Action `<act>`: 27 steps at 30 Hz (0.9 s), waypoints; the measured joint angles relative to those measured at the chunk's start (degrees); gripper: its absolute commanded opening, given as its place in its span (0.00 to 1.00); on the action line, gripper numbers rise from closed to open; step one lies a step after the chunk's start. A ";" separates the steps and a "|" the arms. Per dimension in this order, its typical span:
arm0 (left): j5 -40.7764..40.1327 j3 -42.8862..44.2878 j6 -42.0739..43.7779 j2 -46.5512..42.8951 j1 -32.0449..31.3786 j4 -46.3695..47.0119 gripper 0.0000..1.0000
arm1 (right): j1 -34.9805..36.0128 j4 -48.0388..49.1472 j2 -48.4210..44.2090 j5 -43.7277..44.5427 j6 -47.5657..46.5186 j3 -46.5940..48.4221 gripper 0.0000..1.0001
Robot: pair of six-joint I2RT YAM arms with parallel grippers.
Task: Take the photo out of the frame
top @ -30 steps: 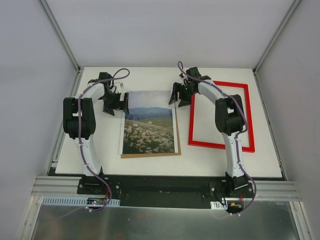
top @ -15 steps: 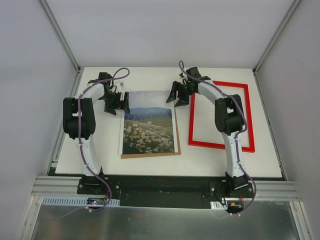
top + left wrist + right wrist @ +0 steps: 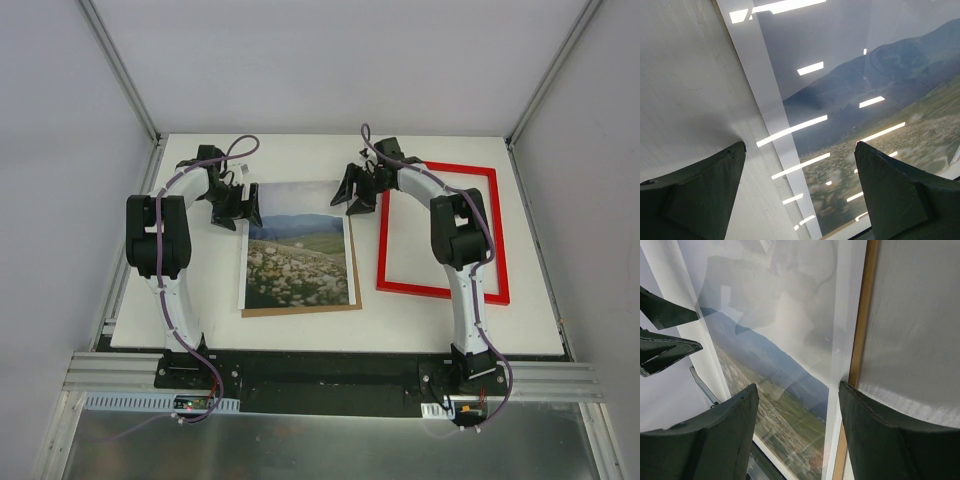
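The photo (image 3: pixel 298 262) lies on the desk (image 3: pixel 400 325) just beside the red frame (image 3: pixel 440 292). The left fingers (image 3: pixel 695 200) and right fingers (image 3: pixel 890 440) hang released over its 2 far corners.

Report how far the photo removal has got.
Done: the red frame lies empty, apart from the photo. In hand: the left gripper and right gripper hang open over the photo's far corners. Left: lifting the photo off the brown backing board it rests on, if that is wanted.

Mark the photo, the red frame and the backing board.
photo (image 3: pixel 298 258): top view, middle of the print.
red frame (image 3: pixel 415 290): top view, near rail.
backing board (image 3: pixel 300 311): top view, brown strip at its near edge.
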 measured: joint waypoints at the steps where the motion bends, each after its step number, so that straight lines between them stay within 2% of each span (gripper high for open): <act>1: 0.02 -0.02 -0.02 0.00 0.00 0.00 0.89 | 0.02 0.00 -0.04 -0.13 0.13 -0.26 0.66; 8: 0.17 -0.09 -0.04 0.00 0.00 0.11 0.89 | 0.00 2.14 -2.27 -2.23 1.51 -2.34 0.63; 18: 0.44 -0.22 -0.17 0.00 0.02 0.22 0.88 | -0.72 13.99 -3.61 -10.75 8.76 -6.67 0.56; 27: 1.60 -0.35 -0.31 0.00 0.02 0.33 0.88 | 2.23 17.84 -3.61 -15.39 8.11 -10.29 0.46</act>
